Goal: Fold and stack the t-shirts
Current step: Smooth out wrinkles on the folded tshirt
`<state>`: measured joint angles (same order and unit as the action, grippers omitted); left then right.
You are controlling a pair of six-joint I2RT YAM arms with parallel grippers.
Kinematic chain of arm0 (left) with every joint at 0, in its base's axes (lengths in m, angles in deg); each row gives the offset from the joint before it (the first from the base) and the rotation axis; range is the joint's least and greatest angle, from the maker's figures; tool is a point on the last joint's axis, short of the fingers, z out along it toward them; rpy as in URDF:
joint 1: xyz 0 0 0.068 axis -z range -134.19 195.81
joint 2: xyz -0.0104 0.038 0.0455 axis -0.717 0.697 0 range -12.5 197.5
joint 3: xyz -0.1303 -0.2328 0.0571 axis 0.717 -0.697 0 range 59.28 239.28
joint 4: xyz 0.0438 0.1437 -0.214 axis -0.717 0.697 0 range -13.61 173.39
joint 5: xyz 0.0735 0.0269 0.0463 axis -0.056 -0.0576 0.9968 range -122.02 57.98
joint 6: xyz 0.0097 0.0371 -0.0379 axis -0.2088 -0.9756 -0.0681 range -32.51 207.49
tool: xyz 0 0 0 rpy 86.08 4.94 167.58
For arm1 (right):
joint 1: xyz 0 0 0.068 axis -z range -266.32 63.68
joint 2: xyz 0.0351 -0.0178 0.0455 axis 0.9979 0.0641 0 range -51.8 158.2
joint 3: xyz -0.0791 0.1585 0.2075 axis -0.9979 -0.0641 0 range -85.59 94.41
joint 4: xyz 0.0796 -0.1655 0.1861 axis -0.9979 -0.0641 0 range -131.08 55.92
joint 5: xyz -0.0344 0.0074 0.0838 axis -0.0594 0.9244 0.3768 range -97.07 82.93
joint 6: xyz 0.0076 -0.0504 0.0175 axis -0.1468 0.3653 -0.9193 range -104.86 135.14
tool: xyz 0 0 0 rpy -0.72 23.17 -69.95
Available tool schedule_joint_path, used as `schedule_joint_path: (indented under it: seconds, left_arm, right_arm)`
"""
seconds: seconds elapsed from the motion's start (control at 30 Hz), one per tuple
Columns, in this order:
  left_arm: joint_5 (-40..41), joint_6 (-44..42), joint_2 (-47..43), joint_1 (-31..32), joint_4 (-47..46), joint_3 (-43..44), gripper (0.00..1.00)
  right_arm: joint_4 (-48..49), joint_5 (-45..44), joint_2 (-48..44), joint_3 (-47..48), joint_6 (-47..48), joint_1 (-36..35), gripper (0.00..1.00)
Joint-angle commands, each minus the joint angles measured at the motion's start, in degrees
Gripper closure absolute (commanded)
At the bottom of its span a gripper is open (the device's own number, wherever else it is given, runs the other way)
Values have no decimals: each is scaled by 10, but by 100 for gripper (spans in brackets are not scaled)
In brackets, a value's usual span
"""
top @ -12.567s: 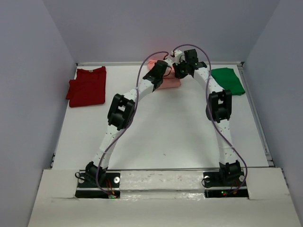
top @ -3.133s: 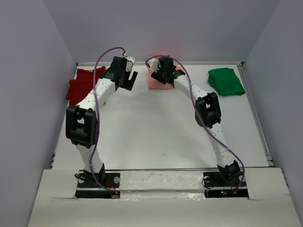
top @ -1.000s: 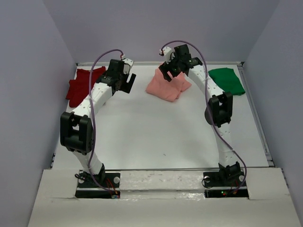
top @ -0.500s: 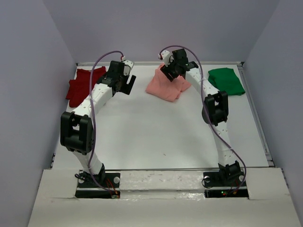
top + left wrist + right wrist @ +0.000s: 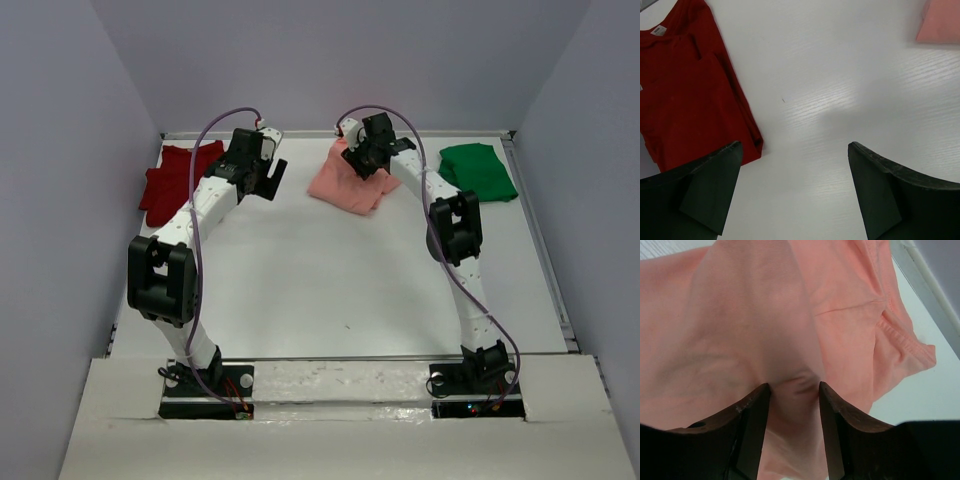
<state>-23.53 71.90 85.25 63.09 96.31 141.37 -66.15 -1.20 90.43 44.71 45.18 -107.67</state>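
Note:
The salmon-pink t-shirt lies rumpled at the back middle of the table and fills the right wrist view. My right gripper presses down on its middle. In the right wrist view this gripper has a wrinkled bunch of pink cloth between its part-open jaws. The dark red t-shirt lies flat at the back left. My left gripper hovers wide open just right of it, holding nothing. The bright green t-shirt sits folded at the back right.
A raised rail borders the white table at the back, close behind the pink shirt. Grey walls enclose the sides. A corner of the pink shirt shows at the top right of the left wrist view.
My right gripper is still on the pink shirt and its jaws are now part-open around a fold of cloth. The left arm has moved up and left, over beside the red shirt.

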Motion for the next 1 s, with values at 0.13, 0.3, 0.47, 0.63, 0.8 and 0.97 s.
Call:
schedule_joint_path:
  seconds: [0.13,0.3,0.47,0.63,0.8,0.97]
  left_arm:
    - [6,-7,-2,3,-8,1,1]
    - [4,-7,0,3,-8,-1,1]
    - [2,-8,0,3,-7,-3,1]
    - [-1,-9,-3,3,-8,-5,1]
    - [-2,-8,-8,3,-8,-10,1]
    - [-3,-10,-17,3,-11,-14,1]
  right_arm:
    - [15,9,-20,-6,-2,4,49]
    - [14,12,-9,-2,-1,4,48]
    - [-4,20,11,33,-2,4,77]
    - [-10,10,21,50,-1,4,100]
    - [-9,2,13,59,5,4,100]
    - [-8,-23,-2,68,19,4,100]
